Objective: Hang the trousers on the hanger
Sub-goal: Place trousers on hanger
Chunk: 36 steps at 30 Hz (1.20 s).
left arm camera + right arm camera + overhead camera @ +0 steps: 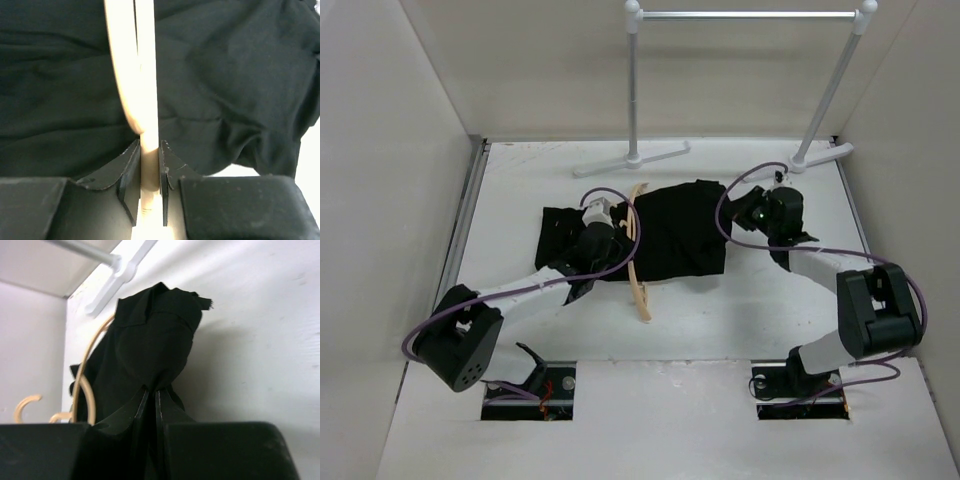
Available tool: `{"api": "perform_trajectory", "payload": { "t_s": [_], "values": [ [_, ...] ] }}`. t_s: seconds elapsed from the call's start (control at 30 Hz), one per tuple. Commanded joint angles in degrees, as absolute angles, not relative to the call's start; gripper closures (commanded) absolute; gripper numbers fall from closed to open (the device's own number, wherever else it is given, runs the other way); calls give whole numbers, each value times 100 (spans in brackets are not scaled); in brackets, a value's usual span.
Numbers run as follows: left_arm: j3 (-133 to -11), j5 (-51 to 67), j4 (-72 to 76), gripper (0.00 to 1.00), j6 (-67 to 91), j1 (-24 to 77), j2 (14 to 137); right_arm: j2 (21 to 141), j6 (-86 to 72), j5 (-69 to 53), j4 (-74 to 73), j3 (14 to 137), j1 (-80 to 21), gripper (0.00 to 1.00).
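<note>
Where the white table (720,340) runs back to the far wall, the grey metal rail (750,15) stands on its two white-jointed feet, close behind the other things. In front of it the black trousers (675,235) lie bunched and folded at the middle of the table, spread between the two arms.

Across the left part of the cloth stretches the hanger (635,275), a slim tan wooden curve running from the far side toward the near side. Its near end sticks out past the trousers over bare table. From the left wrist view the wood is held up above the dark fabric. The overhead view does not settle whether any cloth passes through the hanger.

The left gripper (149,147) is down over the trousers with its jaws drawn almost together, pinching the hanger's wooden bar between them. Both fingers (129,162) touch the wood on either side.

The right gripper (152,390) is at the right edge of the trousers, jaws pressed close with only a thin slit between them. It pinches a fold of black cloth, which bunches up in a rounded hump just beyond the fingertips.
</note>
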<state>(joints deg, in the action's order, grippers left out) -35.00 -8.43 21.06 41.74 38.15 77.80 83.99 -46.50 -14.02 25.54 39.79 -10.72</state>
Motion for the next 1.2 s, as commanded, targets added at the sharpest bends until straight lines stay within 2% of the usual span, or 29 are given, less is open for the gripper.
{"api": "perform_trajectory", "payload": {
  "t_s": [0.0, 0.13, 0.17, 0.2, 0.23, 0.3, 0.37, 0.47, 0.53, 0.6, 0.63, 0.67, 0.77, 0.9, 1.07, 1.17],
  "values": [
    [-3445, -809, 2083, 97, 3885, 3731, 7374, 8534, -4413, -1452, 2294, 4220, -962, 87],
    [-3612, -817, 2083, 97, 3806, 3748, 7295, 8525, -4307, -1012, 2355, 3859, -1076, 85],
    [-3682, -800, 2083, 97, 3780, 3740, 7312, 8464, -4281, -880, 2347, 3806, -1076, 78],
    [-3822, -739, 2109, 97, 3736, 3809, 7373, 8220, -4054, -679, 2190, 3806, -1103, 43],
    [-3884, -730, 2118, 97, 3735, 3871, 7409, 8052, -3930, -564, 2023, 3840, -1164, 28],
    [-3990, -773, 2144, 97, 3683, 3977, 7444, 7605, -3684, -134, 1558, 3937, -1339, 12],
    [-4086, -782, 2162, 97, 3674, 4038, 7453, 7052, -3377, 436, 1083, 4007, -1602, 5],
    [-4227, -782, 2136, 96, 3674, 4117, 7427, 6252, -3094, 1106, 572, 4026, -2077, 5],
    [-4297, -773, 2101, 96, 3665, 4152, 7400, 5855, -3085, 1169, 510, 3929, -2533, 16],
    [-4350, -756, 2092, 96, 3665, 4170, 7374, 5591, -3146, 951, 719, 3728, -3243, 36],
    [-4377, -747, 2074, 96, 3665, 4170, 7357, 5503, -3164, 767, 999, 3553, -3665, 43],
    [-4412, -738, 2048, 96, 3665, 4179, 7348, 5467, -3199, 634, 1367, 3377, -4052, 44],
    [-4500, -738, 1978, 96, 3683, 4223, 7339, 5641, -3471, 510, 2256, 3077, -4898, 36],
    [-4658, -782, 1785, 96, 3709, 4346, 7339, 6449, -3638, 369, 2820, 3199, -5233, 32],
    [-4807, -870, 1617, 96, 3735, 4565, 7260, 7337, -3656, 325, 3356, 3541, -5374, 31],
    [-4834, -966, 1538, 96, 3762, 4715, 7216, 7689, -3665, 334, 3568, 3708, -5374, 35]
  ]
}}
